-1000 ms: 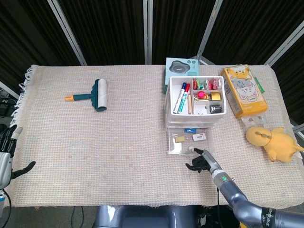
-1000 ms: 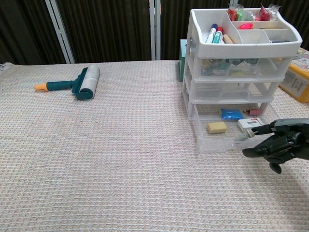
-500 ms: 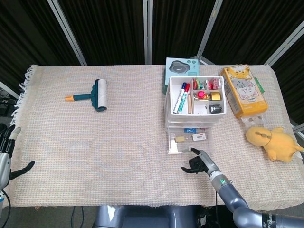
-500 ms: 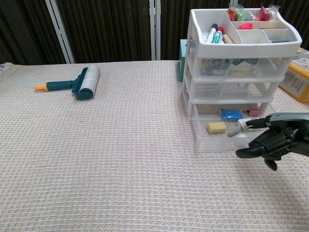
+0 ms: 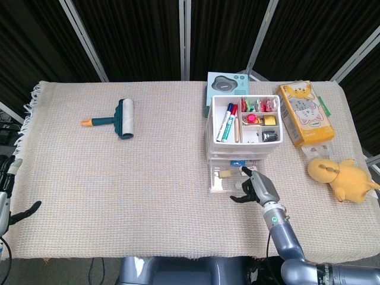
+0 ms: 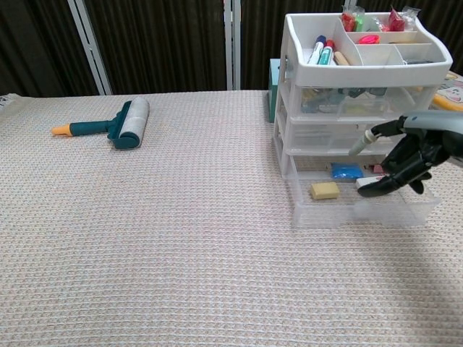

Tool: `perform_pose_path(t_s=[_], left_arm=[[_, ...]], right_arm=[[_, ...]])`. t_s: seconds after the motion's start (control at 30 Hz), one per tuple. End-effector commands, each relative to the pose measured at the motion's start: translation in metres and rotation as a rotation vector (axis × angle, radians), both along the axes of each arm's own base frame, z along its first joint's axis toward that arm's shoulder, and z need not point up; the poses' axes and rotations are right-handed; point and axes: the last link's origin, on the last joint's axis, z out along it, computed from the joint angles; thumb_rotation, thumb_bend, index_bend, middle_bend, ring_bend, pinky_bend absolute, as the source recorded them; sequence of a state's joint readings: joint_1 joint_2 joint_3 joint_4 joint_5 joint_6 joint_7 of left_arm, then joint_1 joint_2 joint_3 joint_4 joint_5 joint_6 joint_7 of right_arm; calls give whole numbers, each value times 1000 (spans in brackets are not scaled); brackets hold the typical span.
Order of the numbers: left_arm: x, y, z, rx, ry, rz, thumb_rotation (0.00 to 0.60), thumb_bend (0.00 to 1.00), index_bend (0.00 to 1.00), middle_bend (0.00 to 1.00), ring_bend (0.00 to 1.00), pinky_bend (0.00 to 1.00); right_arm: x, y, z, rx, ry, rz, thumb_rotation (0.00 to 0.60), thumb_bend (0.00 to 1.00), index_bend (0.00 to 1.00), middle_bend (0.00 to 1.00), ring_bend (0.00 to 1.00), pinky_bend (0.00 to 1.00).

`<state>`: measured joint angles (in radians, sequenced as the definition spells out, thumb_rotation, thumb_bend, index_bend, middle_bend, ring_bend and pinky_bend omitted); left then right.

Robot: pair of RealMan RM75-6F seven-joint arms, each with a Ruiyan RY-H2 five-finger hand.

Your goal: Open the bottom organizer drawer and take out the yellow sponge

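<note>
Bottom drawer (image 6: 362, 210) of the white organizer (image 6: 365, 87) already pulled out, lower right of the chest view. Yellow sponge (image 6: 325, 190) lying flat on the drawer floor toward its left end, long side roughly along the drawer front; seen in the head view as a small tan block (image 5: 225, 174) just below the organizer.

Right hand (image 6: 405, 163) poised over the drawer's right half, fingers (image 6: 377, 187) spread and loosely curled, holding nothing. Sponge off to the left of that hand and a little lower, near but not touching. A small white item and a blue one (image 6: 346, 171) lying between and behind, so a leftward and downward reach likely needed, with care not to snag the clear drawer wall.

Left hand (image 5: 5, 199) at the far lower left of the head view, well apart from the organizer, fingers apart, empty. Right hand clearly the nearer one.

Table (image 6: 181, 238) covered by a pale woven cloth, with a lint roller (image 6: 116, 123) in the upper left of the chest view. Dark curtains behind.
</note>
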<state>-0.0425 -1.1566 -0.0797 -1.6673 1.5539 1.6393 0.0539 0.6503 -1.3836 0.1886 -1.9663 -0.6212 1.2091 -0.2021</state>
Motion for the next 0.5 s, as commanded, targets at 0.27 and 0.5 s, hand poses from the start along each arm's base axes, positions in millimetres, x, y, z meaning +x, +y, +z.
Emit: perform_pose_path(t_s=[0.27, 0.5], left_arm=[[0, 0, 2, 11, -8, -1, 600, 68, 0, 0, 0, 0], [-1, 0, 3, 13, -14, -1, 600, 68, 0, 0, 0, 0]], right_arm=[[6, -23, -10, -147, 233, 153, 600, 0, 465, 1000, 976, 740], [-3, -27, -26, -212, 326, 246, 600, 0, 496, 1000, 974, 734]])
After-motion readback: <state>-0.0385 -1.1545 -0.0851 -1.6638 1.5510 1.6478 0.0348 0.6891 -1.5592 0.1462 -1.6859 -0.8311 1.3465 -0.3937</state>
